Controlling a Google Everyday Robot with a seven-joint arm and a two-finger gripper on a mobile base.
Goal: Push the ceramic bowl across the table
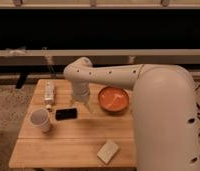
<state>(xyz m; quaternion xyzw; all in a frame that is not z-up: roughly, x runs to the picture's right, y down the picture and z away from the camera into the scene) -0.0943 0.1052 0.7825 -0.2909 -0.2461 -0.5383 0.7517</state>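
Note:
The ceramic bowl (113, 99) is wide, shallow and orange with pale streaks inside. It sits on the right part of the light wooden table (68, 135), towards the far edge. My white arm reaches in from the right and bends down over the table's middle. The gripper (84, 106) hangs just left of the bowl, well above the tabletop, between the bowl and a black phone. It holds nothing that I can see.
A black phone (66, 114) lies left of the gripper. A small whitish cup (40, 120) stands at the left edge. A white bottle-like object (49, 93) lies at the far left. A pale sponge-like block (108, 151) lies near the front edge.

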